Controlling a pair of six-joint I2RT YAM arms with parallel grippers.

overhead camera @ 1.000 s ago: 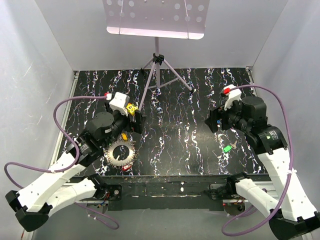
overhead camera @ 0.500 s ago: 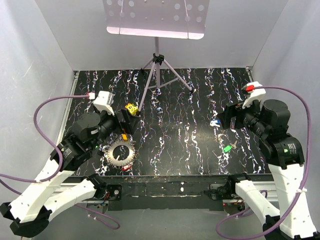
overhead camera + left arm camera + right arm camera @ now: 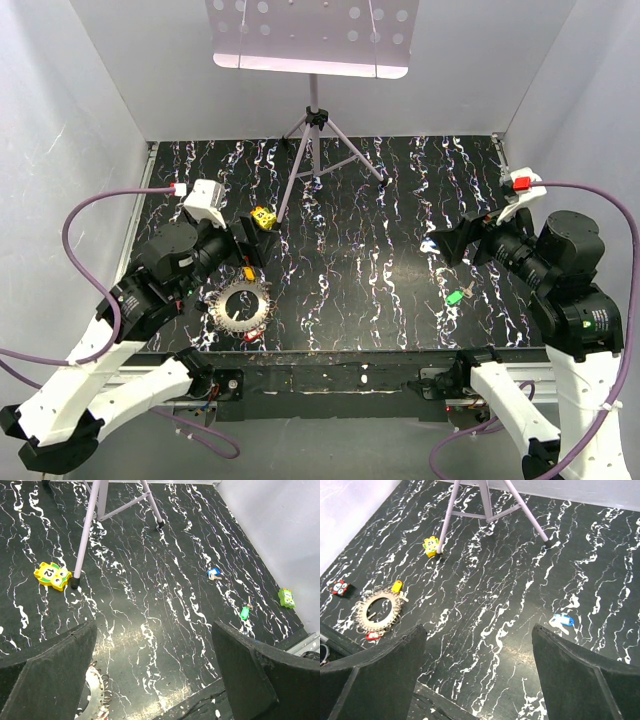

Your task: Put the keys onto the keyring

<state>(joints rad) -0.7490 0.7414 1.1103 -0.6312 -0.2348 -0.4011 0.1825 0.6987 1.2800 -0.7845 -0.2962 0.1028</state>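
Observation:
The keyring, a spiky wreath of grey keys, lies near the table's front left; it also shows in the right wrist view. An orange key lies just behind it and a red key at its front edge. A green key lies on the right. The blue key lies on the tabletop, also in the left wrist view. My left gripper hovers open behind the keyring, holding nothing. Above the right half my right gripper hangs open and empty.
A music stand's tripod stands at the back centre, one leg beside a yellow dotted cube. A small green block sits near the right wall, a red block near the left wall. White walls enclose the table.
Both arms have drawn apart and up. The left gripper moved left, away from the yellow cube. The right gripper swung right and now leaves the blue key partly in sight in the top view.

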